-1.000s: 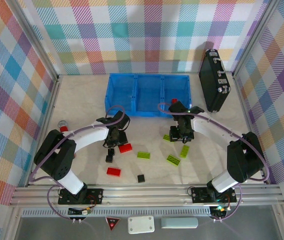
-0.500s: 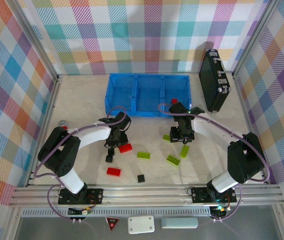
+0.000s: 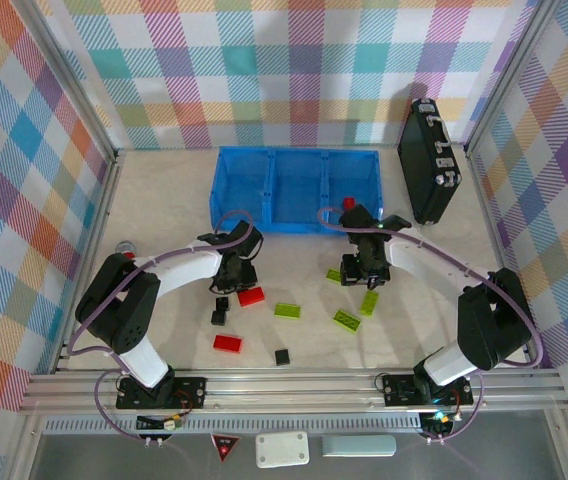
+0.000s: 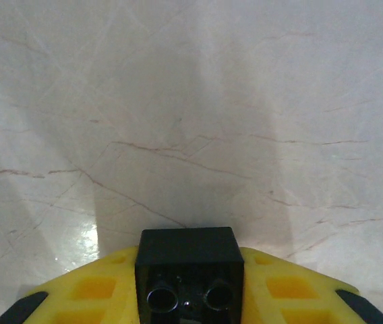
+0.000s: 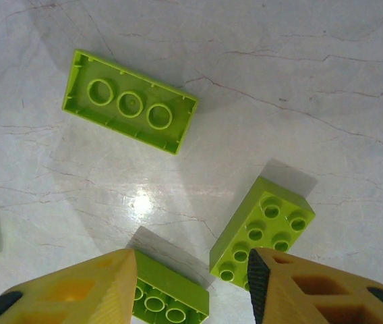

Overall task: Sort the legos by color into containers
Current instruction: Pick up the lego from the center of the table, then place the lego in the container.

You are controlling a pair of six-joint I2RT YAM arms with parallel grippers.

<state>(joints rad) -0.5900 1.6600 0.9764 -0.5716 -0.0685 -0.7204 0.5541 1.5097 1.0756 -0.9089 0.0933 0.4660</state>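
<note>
Left wrist: small black studded lego [image 4: 189,255]

Our L arm [image 3: 169,275] reaches inward, L gripper [image 4: 190,290] pinched on black lego [image 4: 188,251]; R arm [image 3: 434,262] likewise, R gripper [image 5: 191,270] w/ fingers parted, pointing down.

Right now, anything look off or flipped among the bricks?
At least one lime-green brick in the right wrist view lies upside down, its hollow underside and three tubes facing up. Nothing else looks damaged or spilled.
</note>
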